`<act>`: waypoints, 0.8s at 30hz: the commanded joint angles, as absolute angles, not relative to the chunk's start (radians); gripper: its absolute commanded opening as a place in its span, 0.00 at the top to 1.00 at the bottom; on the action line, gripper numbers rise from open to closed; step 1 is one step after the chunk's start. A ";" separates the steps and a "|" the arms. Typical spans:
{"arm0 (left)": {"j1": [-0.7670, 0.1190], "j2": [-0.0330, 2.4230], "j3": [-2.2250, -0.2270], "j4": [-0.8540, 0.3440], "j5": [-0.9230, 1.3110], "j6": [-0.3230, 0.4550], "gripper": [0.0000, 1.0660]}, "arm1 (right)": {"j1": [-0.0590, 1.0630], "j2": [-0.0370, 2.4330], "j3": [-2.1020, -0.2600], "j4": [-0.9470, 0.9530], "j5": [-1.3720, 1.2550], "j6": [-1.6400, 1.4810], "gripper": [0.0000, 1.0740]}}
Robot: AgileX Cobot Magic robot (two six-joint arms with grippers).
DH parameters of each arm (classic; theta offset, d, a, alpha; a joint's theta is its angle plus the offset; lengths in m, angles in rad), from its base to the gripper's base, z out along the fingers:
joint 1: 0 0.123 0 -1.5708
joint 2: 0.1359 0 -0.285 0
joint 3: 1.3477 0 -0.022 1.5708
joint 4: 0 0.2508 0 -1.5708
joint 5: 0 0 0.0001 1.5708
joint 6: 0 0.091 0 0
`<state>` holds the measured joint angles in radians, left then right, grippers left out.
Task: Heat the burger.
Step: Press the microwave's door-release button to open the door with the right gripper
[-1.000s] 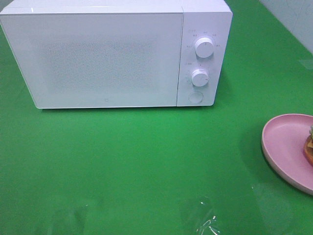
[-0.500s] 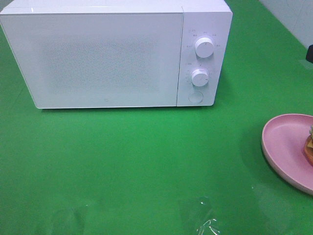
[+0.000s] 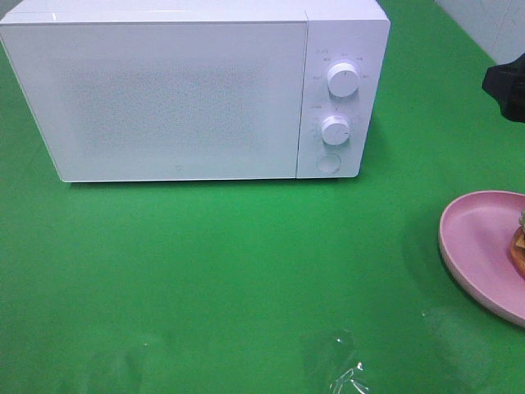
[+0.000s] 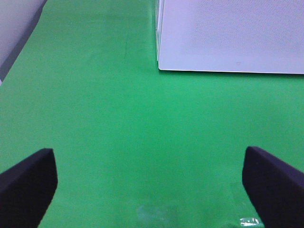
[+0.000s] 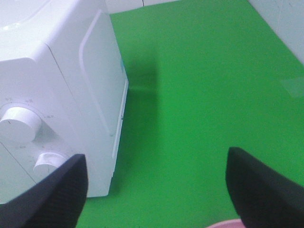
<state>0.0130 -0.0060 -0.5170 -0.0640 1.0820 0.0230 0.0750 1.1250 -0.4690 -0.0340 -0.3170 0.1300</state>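
Exterior high: white microwave (image 3: 180,90), door shut, sits left-centre on green table (image 3: 246,271); pink plate (image 3: 476,238) at right edge carries the burger (image 3: 519,248), mostly cropped; left gripper (image 4: 149,185) and right gripper (image 5: 156,190) both spread wide and empty in wrist views.

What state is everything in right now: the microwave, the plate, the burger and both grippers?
Microwave: door shut.
Pink plate: flat on the green table, partly out of the high view.
Burger: on the plate, not gripped, mostly cut off by the frame edge.
Left gripper: jaws open, empty.
Right gripper: jaws open, empty.
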 commanded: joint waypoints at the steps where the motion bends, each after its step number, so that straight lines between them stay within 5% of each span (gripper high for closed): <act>1: 0.012 -0.020 -0.516 -0.061 1.070 0.015 0.08 | 0.071 1.130 -0.410 -0.030 -0.483 0.122 0.29; 6: 0.012 -0.020 -0.516 -0.061 1.070 0.015 0.08 | 0.095 1.130 -0.375 0.010 -0.554 0.096 0.29; 24: 0.012 -0.020 -0.516 -0.061 1.070 0.017 0.08 | 0.485 1.355 -0.312 0.522 -0.882 -0.402 0.29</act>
